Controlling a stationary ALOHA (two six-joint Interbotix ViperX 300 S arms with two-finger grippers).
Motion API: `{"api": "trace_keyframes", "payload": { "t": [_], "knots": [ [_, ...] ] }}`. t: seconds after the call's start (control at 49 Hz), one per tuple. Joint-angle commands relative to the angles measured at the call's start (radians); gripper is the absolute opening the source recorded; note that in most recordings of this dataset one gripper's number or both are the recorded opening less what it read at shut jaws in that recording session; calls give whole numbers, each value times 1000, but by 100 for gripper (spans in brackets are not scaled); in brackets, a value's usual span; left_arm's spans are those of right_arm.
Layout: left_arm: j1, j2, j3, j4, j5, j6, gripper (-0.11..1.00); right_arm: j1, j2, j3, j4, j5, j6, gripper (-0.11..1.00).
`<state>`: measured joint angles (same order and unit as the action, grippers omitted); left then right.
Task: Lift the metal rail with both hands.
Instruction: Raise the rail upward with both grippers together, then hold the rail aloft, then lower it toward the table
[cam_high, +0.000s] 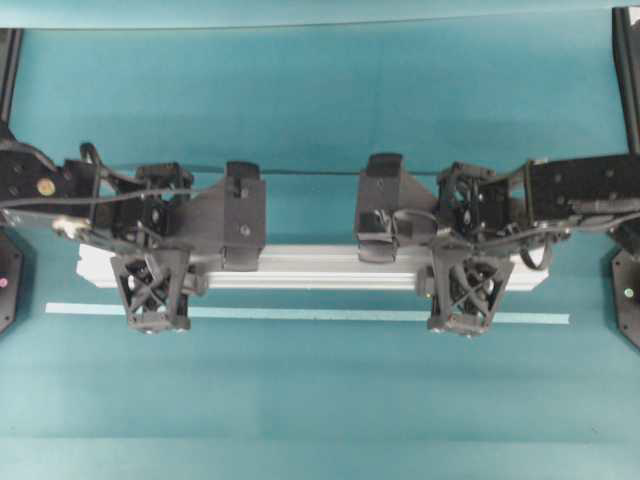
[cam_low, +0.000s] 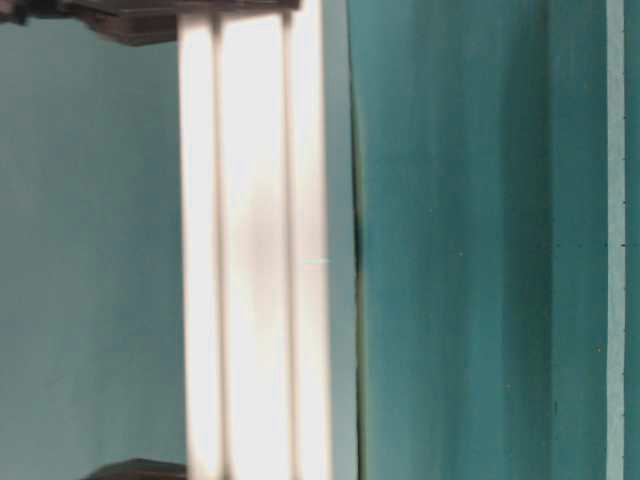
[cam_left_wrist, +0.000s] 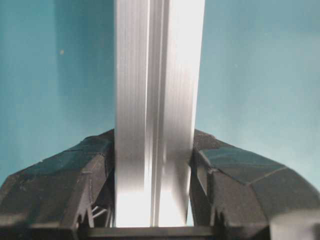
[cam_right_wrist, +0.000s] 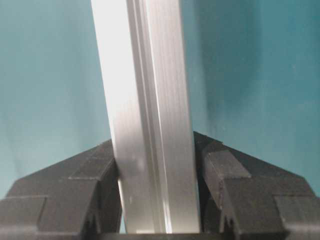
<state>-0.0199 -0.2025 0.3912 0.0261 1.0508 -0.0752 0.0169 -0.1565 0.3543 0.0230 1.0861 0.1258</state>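
I have the metal rail (cam_high: 300, 267) clamped at both ends. My left gripper (cam_high: 152, 290) pinches it near its left end and my right gripper (cam_high: 460, 292) pinches it near its right end; in each wrist view the black fingers (cam_left_wrist: 95, 165) press flat against the two sides of the grooved bar, with no gap showing on either side. The same holds on the right, where the fingers (cam_right_wrist: 100, 170) sit tight against the aluminium.

The grasp, then, looks done. Whether the lift is done is harder to say. From overhead the rail lies level across the teal counter (cam_high: 320, 120), parallel to the pale tape strip (cam_high: 300, 314) and just behind it. In the table-level view a dark line of shadow runs along one edge of the bar, and in the wrist views the counter behind the rail looks soft and set back, so I judge the rail is already off the surface, or just leaving it. I cannot tell how high.

What I think is left: carrying both ends up together so the bar stays level and does not twist between my two grips.
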Motion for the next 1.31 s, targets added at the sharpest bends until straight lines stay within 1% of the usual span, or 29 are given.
{"api": "trace_keyframes", "payload": {
  "t": [0.0, 0.163, 0.429, 0.674, 0.776, 1.001, 1.124, 1.287],
  "knots": [
    [-2, -38, -81, 0, 35, 2, 36, -2, -12, -57, 3, 44, 5, 39],
    [-3, -43, -152, 0, 114, 2, 36, -2, -14, -133, 3, 127, 6, 39],
    [-8, -49, -242, 0, 181, -2, 36, 5, -14, -275, 3, 258, 9, 39],
    [-18, -38, -370, 0, 296, -5, 36, 12, -6, -388, 3, 359, 26, 39],
    [-18, -25, -416, 0, 354, -5, 36, 12, -2, -434, 3, 397, 40, 39],
    [-15, -15, -482, 0, 423, -2, 36, 14, 11, -526, 3, 465, 44, 39],
    [-14, 0, -532, 0, 512, -2, 36, 14, 25, -577, 3, 532, 43, 39],
    [-11, 12, -592, 0, 526, -2, 36, 14, 38, -641, 3, 541, 44, 39]
  ]
}}
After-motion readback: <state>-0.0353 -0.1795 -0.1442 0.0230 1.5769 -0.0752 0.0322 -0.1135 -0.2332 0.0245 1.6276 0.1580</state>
